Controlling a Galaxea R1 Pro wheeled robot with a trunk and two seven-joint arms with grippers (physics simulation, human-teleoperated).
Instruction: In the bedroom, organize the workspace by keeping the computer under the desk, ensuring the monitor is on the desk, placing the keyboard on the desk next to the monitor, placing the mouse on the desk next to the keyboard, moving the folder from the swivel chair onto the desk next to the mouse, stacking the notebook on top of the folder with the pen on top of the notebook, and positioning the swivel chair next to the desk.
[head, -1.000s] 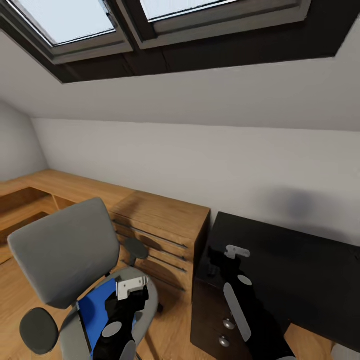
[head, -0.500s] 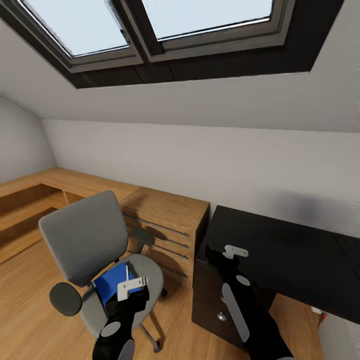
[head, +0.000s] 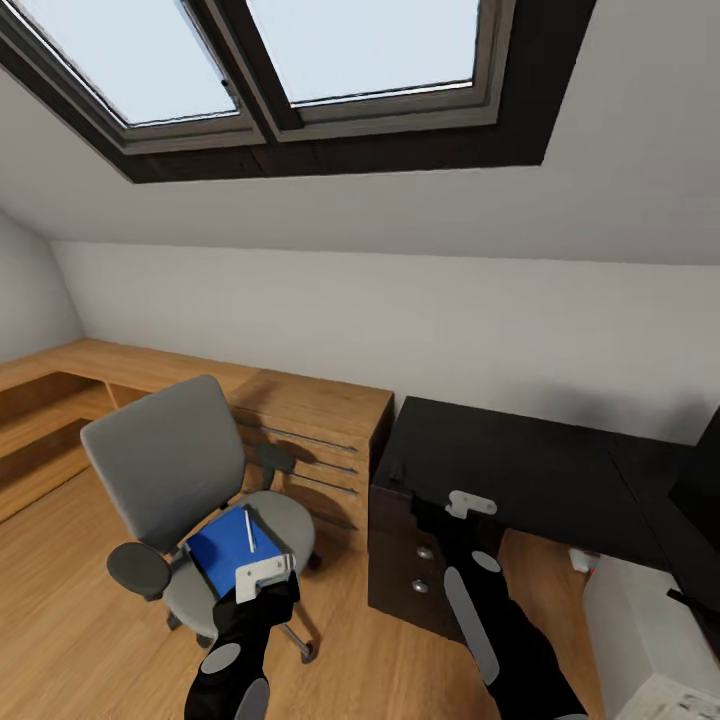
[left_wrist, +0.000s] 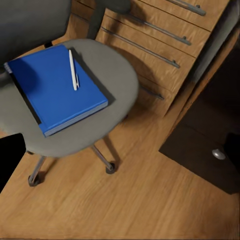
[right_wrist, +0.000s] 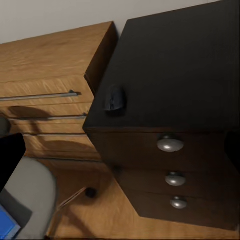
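The blue folder (head: 224, 547) lay flat on the grey seat of the swivel chair (head: 160, 470), with the thin white pen (head: 249, 531) resting on its cover, a little off centre. In your left wrist view the folder (left_wrist: 56, 89) sat skewed on the seat and the pen (left_wrist: 73, 70) ran across its upper part. The chair stood on the light wood floor (head: 70, 610), just in front of a low wooden drawer unit (head: 318, 440) with long bar handles. Beside that unit stood the glossy black desk (head: 520, 465), its three round-knobbed drawers (right_wrist: 172, 172) at the near end. A small dark mouse (right_wrist: 114, 98) sat on the desk top near that corner. Behind, a plain pale wall ran under the sloped ceiling and a dark-framed skylight (head: 300, 70). Your left gripper (head: 264, 574) hung above the chair seat's front edge and your right gripper (head: 470, 503) over the desk's edge; I couldn't tell how either pair of jaws stood.
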